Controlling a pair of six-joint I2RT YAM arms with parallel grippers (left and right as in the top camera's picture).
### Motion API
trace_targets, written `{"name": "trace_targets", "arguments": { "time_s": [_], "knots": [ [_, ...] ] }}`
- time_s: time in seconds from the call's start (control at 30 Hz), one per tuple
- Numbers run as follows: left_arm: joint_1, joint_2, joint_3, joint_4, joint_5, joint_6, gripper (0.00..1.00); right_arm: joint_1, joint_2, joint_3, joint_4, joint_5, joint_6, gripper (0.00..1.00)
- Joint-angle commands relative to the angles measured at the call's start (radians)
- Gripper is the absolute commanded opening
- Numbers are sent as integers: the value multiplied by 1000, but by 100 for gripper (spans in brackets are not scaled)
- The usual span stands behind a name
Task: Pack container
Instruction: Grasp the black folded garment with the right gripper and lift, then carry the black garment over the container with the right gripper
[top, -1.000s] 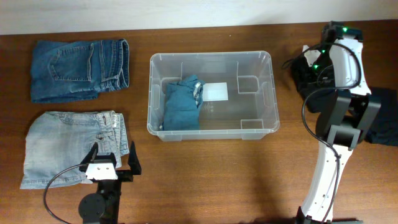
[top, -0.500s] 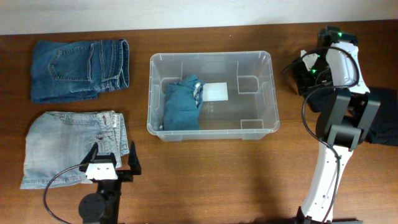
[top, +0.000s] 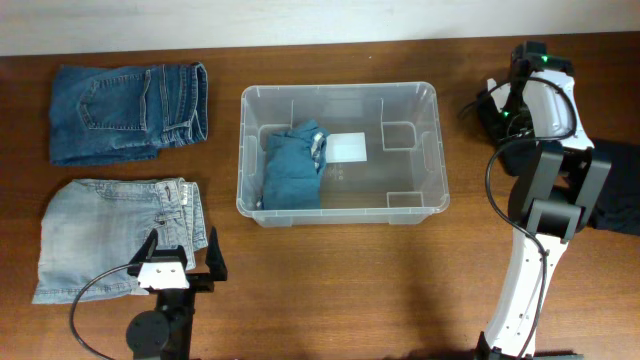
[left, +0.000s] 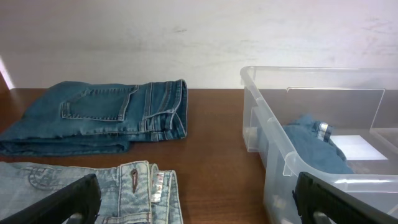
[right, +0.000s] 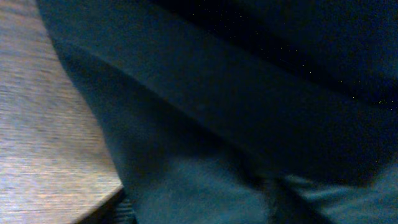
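Where the container (top: 338, 90) sits: in the middle of the worktop (top: 330, 280), upright, its long side running left to right; the left wrist view catches its near corner (left: 273, 134).
Look of it: clear plastic with rounded corners and a thick rim, so the wood shows through the walls.
Inside it: a folded teal garment (top: 290, 168) lies in the left part, and a white label (top: 348, 147) sits on the bottom just beside it; the right part shows only bare bottom.
Dark jeans (top: 125, 112): folded flat at the far left of the worktop, well apart from the container.
Light jeans (top: 100, 235): folded flat nearer the front, just below the dark pair and not touching it.
Left gripper (top: 182, 250): raised at the front left, jaws spread wide with nothing between them, its fingers beside the right edge of the light jeans.
Right gripper (top: 503, 103): to the right of the container, down over a dark garment (top: 618, 205).
Right wrist view: dark cloth (right: 249, 124) fills nearly all of it, with a strip of worktop (right: 43, 124) at the left.
Right jaws: half open around the cloth; I cannot tell whether they are closing, nor whether they hold it.
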Motion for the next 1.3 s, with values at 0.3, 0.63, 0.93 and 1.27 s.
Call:
{"name": "trace_targets", "arguments": {
  "time_s": [0.3,0.63,0.93,1.27],
  "knots": [
    [6,-5,-4,-2,11,12,99,-4,16,9,-6,-80,114,4],
    [6,-5,-4,-2,11,12,99,-3,4,589,-294,-441,311,4],
    [6,-5,-4,-2,11,12,99,12,-78,944,-515,-439,476,4],
    [6,-5,-4,-2,11,12,99,297,-320,940,-515,-320,597,4]
  ]
}}
